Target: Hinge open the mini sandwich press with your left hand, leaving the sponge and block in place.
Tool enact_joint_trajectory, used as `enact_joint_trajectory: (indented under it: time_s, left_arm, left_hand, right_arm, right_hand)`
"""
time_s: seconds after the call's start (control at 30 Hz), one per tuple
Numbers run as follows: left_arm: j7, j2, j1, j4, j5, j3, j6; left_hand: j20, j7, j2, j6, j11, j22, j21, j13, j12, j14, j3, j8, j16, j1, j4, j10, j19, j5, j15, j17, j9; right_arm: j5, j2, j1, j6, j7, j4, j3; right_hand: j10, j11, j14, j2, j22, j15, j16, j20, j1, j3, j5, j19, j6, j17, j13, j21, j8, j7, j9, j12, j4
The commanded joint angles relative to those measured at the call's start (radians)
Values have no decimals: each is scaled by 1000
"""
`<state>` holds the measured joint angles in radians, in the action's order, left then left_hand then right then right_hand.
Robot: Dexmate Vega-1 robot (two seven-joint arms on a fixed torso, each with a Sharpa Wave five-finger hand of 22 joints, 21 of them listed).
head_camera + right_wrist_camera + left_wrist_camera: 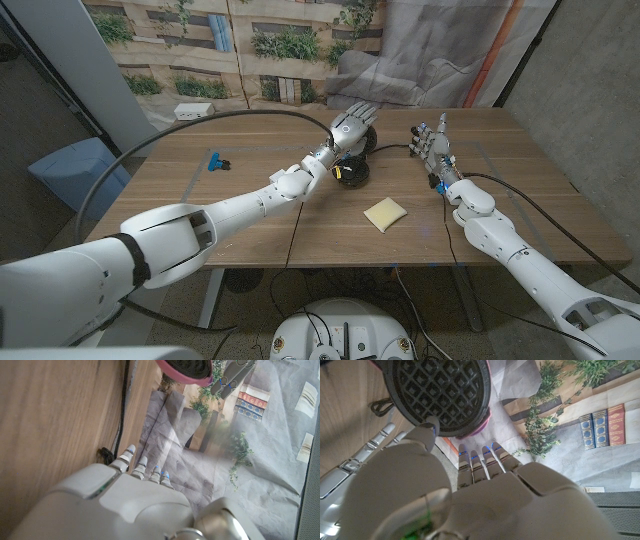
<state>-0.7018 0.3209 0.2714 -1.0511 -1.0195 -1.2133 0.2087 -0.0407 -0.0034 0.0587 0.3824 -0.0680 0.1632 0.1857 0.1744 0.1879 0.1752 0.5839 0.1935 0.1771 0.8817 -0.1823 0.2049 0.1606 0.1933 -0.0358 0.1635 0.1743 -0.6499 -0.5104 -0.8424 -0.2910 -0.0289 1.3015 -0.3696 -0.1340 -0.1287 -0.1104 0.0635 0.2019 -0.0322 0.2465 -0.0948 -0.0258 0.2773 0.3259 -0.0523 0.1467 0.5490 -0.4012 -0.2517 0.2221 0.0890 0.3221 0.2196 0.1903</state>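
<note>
The mini sandwich press (350,170) stands at the table's middle back, its lid tilted up off the black base. My left hand (352,124) is at the raised lid with fingers straight and spread. In the left wrist view the lid's dark waffle grid (440,390) with a pink rim faces me. My thumb (427,430) lies at the grid's edge and the fingers (480,457) reach past the rim. The yellow sponge (385,213) lies in front of the press. A blue block (216,160) sits to the left. My right hand (433,145) stands upright to the right, empty, fingers apart.
A black cable (398,148) runs from the press toward my right hand. A white box (192,110) sits at the table's back left edge. A blue bin (75,165) stands off the table's left side. A printed backdrop hangs behind the table.
</note>
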Motion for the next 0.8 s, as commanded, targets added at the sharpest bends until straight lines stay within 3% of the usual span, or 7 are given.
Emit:
enact_joint_trajectory:
  time_s: [0.03,0.4,0.8]
  left_arm:
    - [-20,-32,-27,56,25,-26,-9]
    - [-21,-28,-36,52,39,-38,0]
    - [29,56,5,-95,23,-9,39]
  left_hand:
    - [-20,1,-2,5,-2,1,-4,2,-1,7,-4,-2,-2,14,2,2,9,0,-9,0,5]
    - [-20,0,-1,5,-4,1,-3,2,-1,7,-8,-3,-2,16,2,1,9,0,-8,0,5]
    - [-20,-2,-1,4,-3,1,-4,2,-2,5,-14,-4,-3,18,2,-2,8,0,-8,0,5]
  right_arm:
    - [0,0,0,0,0,0,0]
    - [0,0,0,0,0,0,0]
    - [0,0,0,0,0,0,0]
  right_hand:
    - [-7,3,-5,90,4,-25,3,-9,3,4,6,2,5,4,-5,-4,4,-2,5,5,-1]
    - [-6,3,-5,90,4,-24,3,-8,3,4,6,2,5,4,-5,-4,4,-1,5,6,-1]
    - [-6,2,-5,90,4,-22,3,-9,3,4,6,1,4,4,-5,-4,5,0,5,6,-1]
